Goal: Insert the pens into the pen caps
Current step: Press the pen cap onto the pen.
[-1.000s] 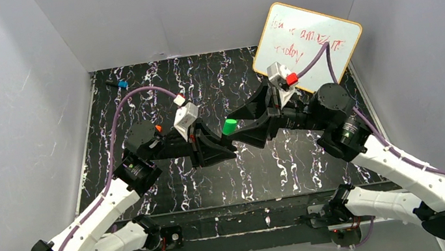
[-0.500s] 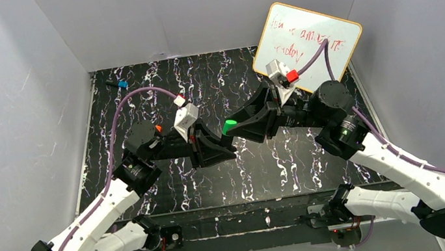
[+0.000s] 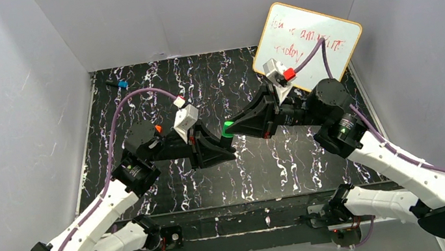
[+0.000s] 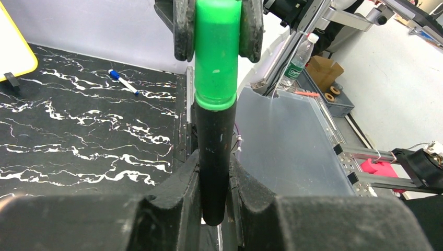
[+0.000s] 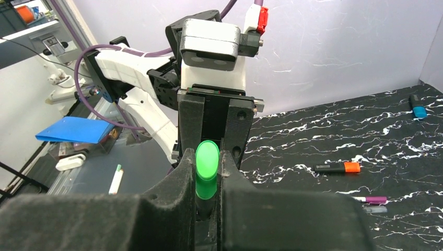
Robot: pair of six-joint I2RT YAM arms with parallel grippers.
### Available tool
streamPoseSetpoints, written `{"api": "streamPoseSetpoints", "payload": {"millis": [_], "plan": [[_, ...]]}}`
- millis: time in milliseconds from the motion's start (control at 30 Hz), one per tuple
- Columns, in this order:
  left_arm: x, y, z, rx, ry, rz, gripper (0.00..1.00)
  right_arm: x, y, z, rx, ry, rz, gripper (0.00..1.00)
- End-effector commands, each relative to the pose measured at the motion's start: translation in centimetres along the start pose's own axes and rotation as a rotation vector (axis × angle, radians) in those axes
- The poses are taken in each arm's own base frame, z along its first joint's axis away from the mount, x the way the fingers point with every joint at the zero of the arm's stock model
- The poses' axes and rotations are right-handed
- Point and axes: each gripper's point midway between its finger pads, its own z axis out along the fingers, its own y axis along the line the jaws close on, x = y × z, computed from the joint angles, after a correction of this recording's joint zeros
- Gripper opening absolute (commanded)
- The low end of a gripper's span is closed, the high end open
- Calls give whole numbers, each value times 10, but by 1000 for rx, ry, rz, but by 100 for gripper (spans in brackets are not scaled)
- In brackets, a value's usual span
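Observation:
A thick black pen (image 4: pixel 214 157) stands between the jaws of my left gripper (image 4: pixel 215 164), which is shut on its barrel. A green pen cap (image 4: pixel 217 52) sits over the pen's top end, and the right gripper's fingers (image 4: pixel 183 31) press on it from both sides. In the right wrist view my right gripper (image 5: pixel 207 164) is shut on the same green cap (image 5: pixel 207 167). From above, the two grippers meet mid-table, the left gripper (image 3: pixel 218 147) just below the right gripper (image 3: pixel 233 128), with the green cap (image 3: pixel 227 129) between them.
A black pen with an orange cap (image 5: pixel 338 168) and a slim pen with a purple cap (image 5: pixel 371 200) lie on the marbled table. A blue cap (image 5: pixel 418 107) sits farther off. A blue-capped pen (image 3: pixel 119 85) lies at the back left. The whiteboard (image 3: pixel 306 38) leans at the back right.
My right gripper has closed from open onto the green cap and shifted slightly left toward the left gripper. The left arm has held still with the pen.

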Motion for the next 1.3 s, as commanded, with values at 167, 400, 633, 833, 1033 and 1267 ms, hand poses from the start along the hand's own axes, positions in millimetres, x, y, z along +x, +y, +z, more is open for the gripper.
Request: {"api": "streamPoseSetpoints", "payload": {"millis": [167, 400, 633, 833, 1033, 1267], "plan": [[-22, -9, -3, -2, -18, 73, 0, -20, 11, 2, -50, -26, -30, 1], [-37, -4, -2, -41, -44, 111, 0, -3, 7, 4, -64, 9, 17, 1], [-49, 7, -2, -97, -95, 132, 0, 14, 4, 3, -62, 39, 54, 1], [-59, 12, -5, -118, -130, 142, 0, 31, -3, 0, -37, 83, 69, 1], [-66, 13, -7, -114, -140, 144, 0, 49, -6, -4, -31, 141, 87, 1], [-70, 15, -6, -109, -146, 144, 0, 73, -5, -8, -56, 219, 130, 1]]}}
